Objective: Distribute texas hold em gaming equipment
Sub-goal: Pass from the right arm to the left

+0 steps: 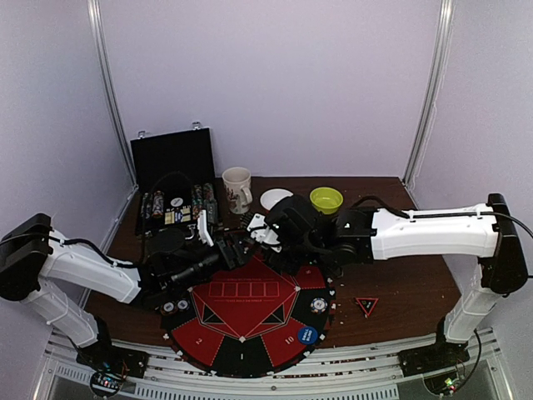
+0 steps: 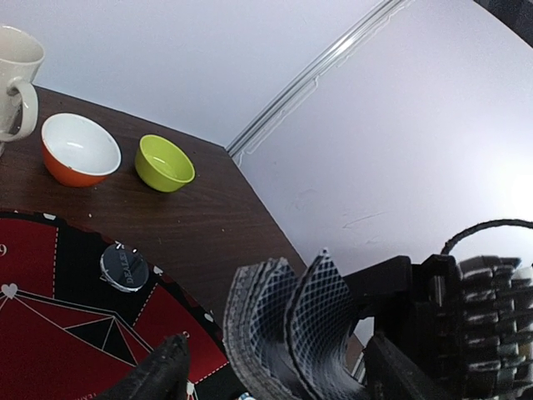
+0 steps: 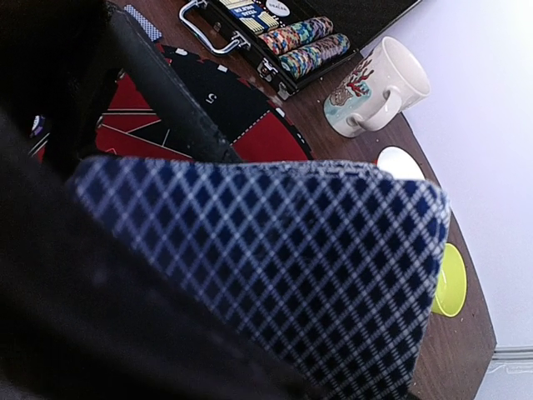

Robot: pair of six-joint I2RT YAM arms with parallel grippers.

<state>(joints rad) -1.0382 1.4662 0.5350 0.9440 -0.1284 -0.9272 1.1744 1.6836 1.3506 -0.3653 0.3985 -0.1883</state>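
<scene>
My right gripper (image 1: 265, 236) is shut on a stack of blue-grey-backed playing cards (image 3: 300, 250), held above the far edge of the round mat (image 1: 246, 325). In the left wrist view the cards (image 2: 283, 329) stand bent and split into two bundles between the fingers of my left gripper (image 2: 279, 371). That gripper is open, and a gap shows between its left finger (image 2: 166, 367) and the cards. A striped poker chip (image 1: 319, 304), a blue marker disc (image 1: 308, 335) and two chips (image 1: 175, 307) lie on the mat. A red-black triangle marker (image 1: 366, 306) lies on the table to the right of the mat.
An open black case (image 1: 175, 187) with rows of chips stands at the back left. Beside it are a mug (image 1: 237, 190), an orange bowl with a white inside (image 2: 79, 150) and a green bowl (image 1: 326, 200). Both arms meet over the table's middle.
</scene>
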